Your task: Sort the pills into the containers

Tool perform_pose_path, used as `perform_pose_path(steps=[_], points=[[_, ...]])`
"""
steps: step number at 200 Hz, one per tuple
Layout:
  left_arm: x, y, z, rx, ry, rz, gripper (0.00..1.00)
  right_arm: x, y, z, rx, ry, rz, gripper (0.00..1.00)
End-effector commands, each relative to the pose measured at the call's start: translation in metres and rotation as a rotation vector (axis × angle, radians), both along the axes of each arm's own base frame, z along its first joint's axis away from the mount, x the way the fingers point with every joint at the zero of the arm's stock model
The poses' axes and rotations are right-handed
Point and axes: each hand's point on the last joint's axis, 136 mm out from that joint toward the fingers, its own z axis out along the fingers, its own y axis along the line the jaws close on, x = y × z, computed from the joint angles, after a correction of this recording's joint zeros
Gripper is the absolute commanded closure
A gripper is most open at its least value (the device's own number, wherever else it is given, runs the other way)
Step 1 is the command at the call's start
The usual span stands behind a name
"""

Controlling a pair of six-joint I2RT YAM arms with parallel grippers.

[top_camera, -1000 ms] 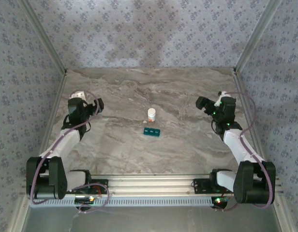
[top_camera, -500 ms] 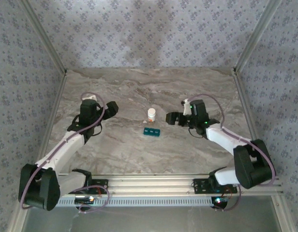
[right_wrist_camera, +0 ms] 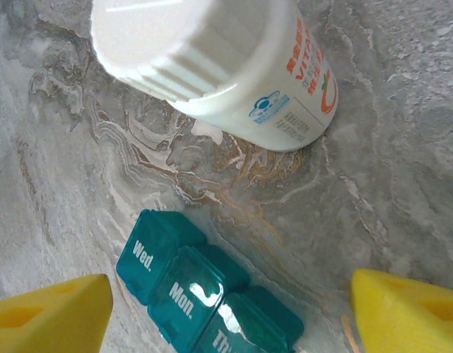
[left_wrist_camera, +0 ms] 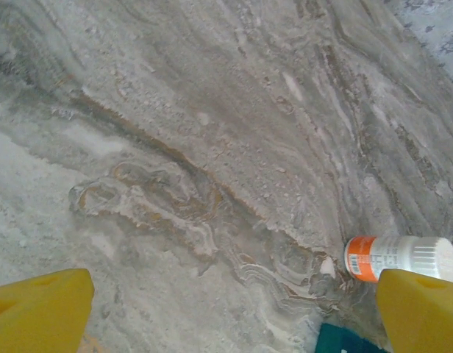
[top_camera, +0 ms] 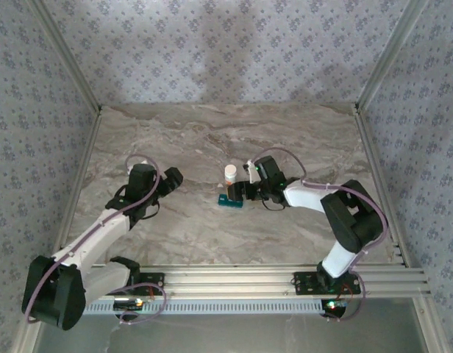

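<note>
"Wed.", "Mon." and a cut-off "Th" are read on the teal containers (right_wrist_camera: 204, 294) in the right wrist view, and orange "VITA" on the white bottle (right_wrist_camera: 234, 66) just behind. From above no lettering is legible; the strip is seen mid-table (top_camera: 175, 140). The right gripper (right_wrist_camera: 228, 312) is spread astride it, touching nothing. The left gripper (left_wrist_camera: 234, 309) is held wide apart and empty.

The containers (right_wrist_camera: 201, 290), third lid label half off the bottom edge
</note>
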Motion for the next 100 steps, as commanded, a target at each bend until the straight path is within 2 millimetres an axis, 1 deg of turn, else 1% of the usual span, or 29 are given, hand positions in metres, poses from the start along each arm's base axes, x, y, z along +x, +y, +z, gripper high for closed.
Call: perform_pose_path(steps=[1, 18, 36, 63, 87, 100], points=[[-0.002, -0.002, 0.001, -0.02, -0.013, 0.002, 0.02, 0.005, 0.013, 0.004, 0.015, -0.014, 0.02, 0.17], [-0.001, -0.002, 0.0, -0.015, -0.012, 0.0, 0.02, -0.004, 0.021, 0.001, 0.015, -0.006, 0.059, 0.19], [0.0, -0.003, 0.001, -0.012, -0.014, -0.003, 0.02, -0.018, 0.028, -0.003, -0.002, 0.004, 0.106, 0.22], [0.002, -0.003, 0.002, -0.01, -0.018, -0.006, 0.02, -0.044, 0.038, -0.004, -0.029, 0.001, 0.179, 0.23], [0.005, -0.005, 0.0, -0.012, -0.009, -0.01, 0.02, -0.071, 0.048, -0.002, -0.03, 0.019, 0.251, 0.23], [0.007, -0.007, -0.001, -0.019, -0.005, -0.012, 0.02, -0.084, 0.051, -0.003, -0.045, 0.03, 0.283, 0.23]])
